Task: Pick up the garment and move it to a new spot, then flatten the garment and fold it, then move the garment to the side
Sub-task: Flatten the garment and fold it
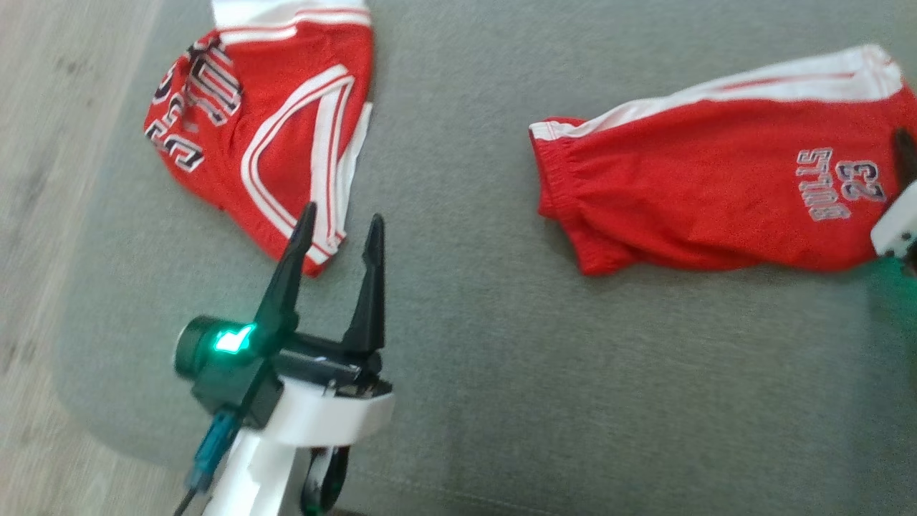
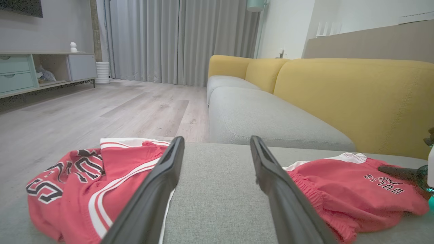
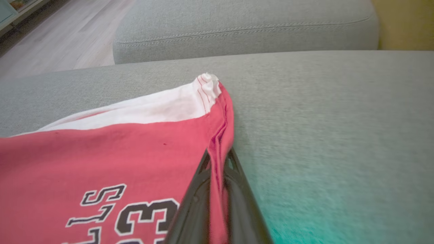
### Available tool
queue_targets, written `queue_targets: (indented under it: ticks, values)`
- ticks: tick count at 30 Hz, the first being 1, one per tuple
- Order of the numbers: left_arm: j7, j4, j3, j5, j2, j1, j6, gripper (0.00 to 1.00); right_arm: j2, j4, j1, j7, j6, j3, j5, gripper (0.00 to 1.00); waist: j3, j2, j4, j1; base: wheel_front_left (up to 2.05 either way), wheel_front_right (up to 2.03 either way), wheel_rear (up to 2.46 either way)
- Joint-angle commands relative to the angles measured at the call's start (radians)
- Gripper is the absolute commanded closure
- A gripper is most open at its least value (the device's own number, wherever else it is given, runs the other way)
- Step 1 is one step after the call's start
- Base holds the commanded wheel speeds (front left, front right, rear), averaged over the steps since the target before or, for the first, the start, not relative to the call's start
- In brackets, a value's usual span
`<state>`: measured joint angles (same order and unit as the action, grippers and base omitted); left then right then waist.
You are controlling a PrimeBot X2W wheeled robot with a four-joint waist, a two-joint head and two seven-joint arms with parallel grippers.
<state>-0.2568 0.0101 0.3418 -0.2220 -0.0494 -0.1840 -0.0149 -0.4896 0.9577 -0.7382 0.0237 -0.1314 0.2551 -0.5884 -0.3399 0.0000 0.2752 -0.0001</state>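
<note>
Red shorts (image 1: 702,186) with a white side stripe and "BULLS 23" print, the garment, lie folded in half lengthwise on the grey seat cushion (image 1: 501,358) at the right. My right gripper (image 3: 218,152) is shut on a fold of the shorts (image 3: 118,152) at their hem edge; in the head view it (image 1: 906,147) shows at the right border. My left gripper (image 1: 342,213) stands open and holds nothing, fingers just at the lower edge of a red jersey (image 1: 279,122) lying at the left. From the left wrist, the open gripper (image 2: 217,139) points between jersey (image 2: 78,189) and shorts (image 2: 342,189).
The cushion's rounded left edge drops to a pale wood floor (image 1: 43,215). A yellow backrest (image 2: 356,98) runs behind the seat, with another grey cushion (image 2: 264,115) beyond. A low cabinet (image 2: 34,71) and curtains stand far off.
</note>
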Motion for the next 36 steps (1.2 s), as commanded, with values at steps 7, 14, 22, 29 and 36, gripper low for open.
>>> queue_targets:
  ticks: [7, 14, 22, 29, 36]
  values:
    - [-0.005, -0.077, -0.09, 0.064, -0.002, 0.067, 0.006, 0.0, -0.084, 0.017, 0.107, -0.07, 0.001, -0.016, -0.004, 1.0, 0.105, 0.0, -0.126, 0.0001, 0.0, 0.0, 0.0]
    - [-0.005, -0.069, -0.101, 0.08, -0.002, 0.083, -0.003, 0.0, -0.1, -0.021, 0.121, -0.124, 0.001, -0.049, 0.005, 1.0, 0.125, 0.0, -0.167, 0.0001, 0.0, 0.0, 0.0]
    - [-0.005, -0.035, -0.082, 0.06, -0.001, 0.109, -0.002, 0.0, 0.007, -0.212, 0.128, -0.151, 0.001, -0.001, 0.081, 1.0, 0.212, 0.0, -0.165, 0.0001, 0.0, 0.0, 0.0]
    - [-0.005, -0.027, -0.069, 0.05, -0.001, 0.114, 0.011, 0.0, 0.189, -0.392, 0.168, -0.069, 0.001, 0.105, 0.144, 1.0, 0.23, 0.0, -0.145, 0.0001, 0.0, 0.0, 0.0]
    - [-0.005, -0.012, -0.063, 0.035, -0.001, 0.106, 0.02, 0.0, 0.309, -0.413, 0.216, -0.09, 0.001, 0.191, 0.18, 0.0, 0.235, 0.0, -0.117, 0.0001, 0.0, 0.0, 0.0]
